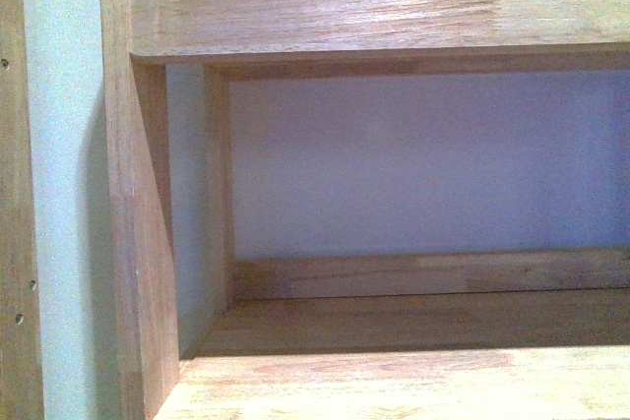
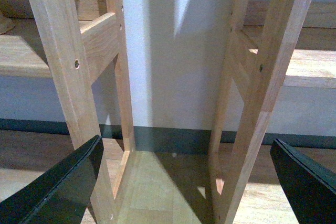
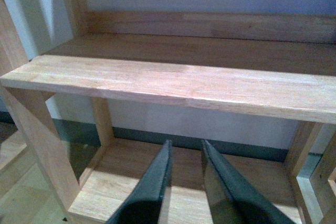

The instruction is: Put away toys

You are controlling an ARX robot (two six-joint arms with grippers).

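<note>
A pale wooden shelf unit (image 1: 394,7) fills the front view, its thick upright post (image 1: 138,243) at nine o'clock and a broad crossboard running along twelve o'clock. Behind the open bay stands a plain grey-white wall (image 1: 423,159). A low back rail (image 1: 423,274) sits at the rear of the shelf board (image 1: 413,381), which spans the six o'clock edge. Neither arm shows in this view.

The right wrist view looks onto a shelf board (image 3: 173,82) of the same wood, with a lower board (image 3: 184,182) beneath it and a dark skirting strip (image 3: 157,139) along the wall behind. The right end effector (image 3: 185,156) hangs in front of the lower board, its two dark fingers (image 3: 152,187) close together with only a narrow gap between them, holding nothing.

The left wrist view shows two slanted wooden frames (image 2: 68,77) well apart, with wall between them and wooden floor (image 2: 157,182) below. The left end effector (image 2: 186,182) has its dark fingers (image 2: 63,182) spread wide, at the seven and five o'clock corners, with nothing between them.

The plush toy seems to show only in part, on the shelf at the upper left edge of the left wrist view.
</note>
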